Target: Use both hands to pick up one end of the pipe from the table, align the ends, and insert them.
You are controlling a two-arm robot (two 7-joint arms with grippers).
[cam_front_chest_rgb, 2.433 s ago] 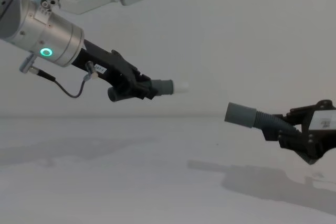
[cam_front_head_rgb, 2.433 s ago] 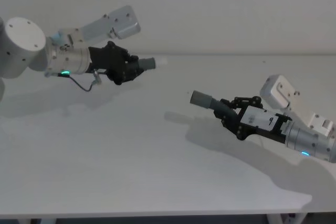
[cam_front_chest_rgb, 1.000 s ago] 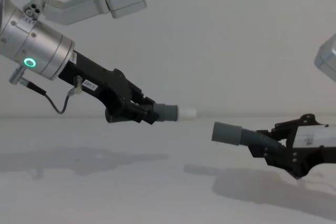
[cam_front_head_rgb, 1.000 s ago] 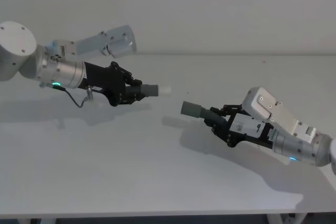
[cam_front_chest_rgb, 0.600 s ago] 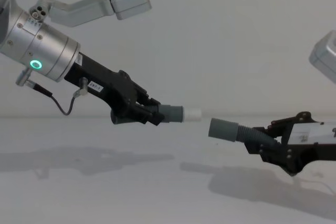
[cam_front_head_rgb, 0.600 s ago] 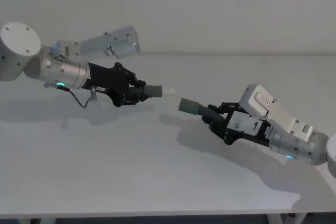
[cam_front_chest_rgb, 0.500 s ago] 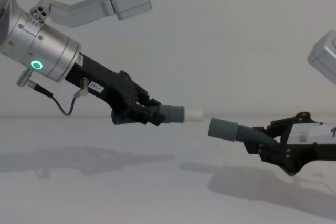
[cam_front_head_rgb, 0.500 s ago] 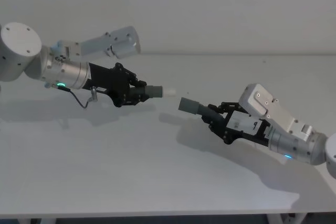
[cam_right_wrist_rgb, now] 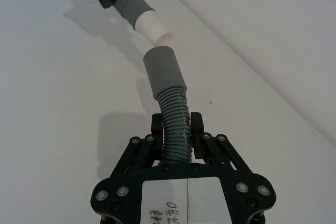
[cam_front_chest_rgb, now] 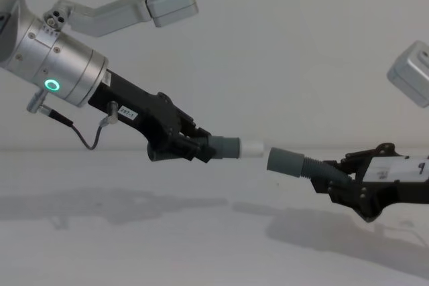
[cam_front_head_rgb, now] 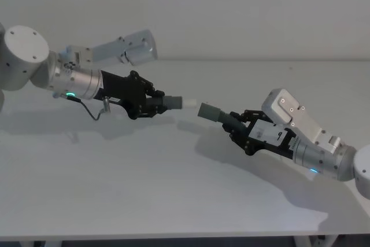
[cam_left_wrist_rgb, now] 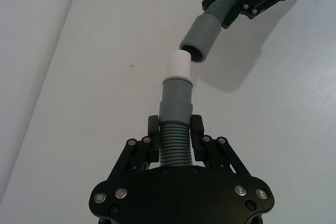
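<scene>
two robot hands meet in mid-air above a plain white tabletop (cam_front_head_rgb: 144, 189). we see the left hand (cam_front_head_rgb: 157, 103) reaching in from the left side, its black fingers closed tight around the ribbed part of a straight pipe piece (cam_front_head_rgb: 172, 102). this dark grey piece points toward the right and ends in a narrow whitish tip (cam_front_chest_rgb: 253, 148). a green ring (cam_front_chest_rgb: 51, 86) glows on the silver arm behind this hand.

the right hand (cam_front_head_rgb: 237, 126) reaches in from the right side, lower than the left one. its black fingers are clamped on the ribbed part of a curved pipe piece (cam_front_chest_rgb: 315, 167), which bends up and toward the left. this piece ends in a wider grey collar (cam_front_chest_rgb: 284, 160) with an open round mouth.

the two ends face each other near the middle of the scene. in the chest view the collar sits just beside the whitish tip and a little lower, so the two are not quite in line. the tip shows whole, outside the collar's mouth. we can see that the ends do not touch.

both pipe pieces hang clear of the tabletop, and their soft shadows lie on the white surface beneath them.
</scene>
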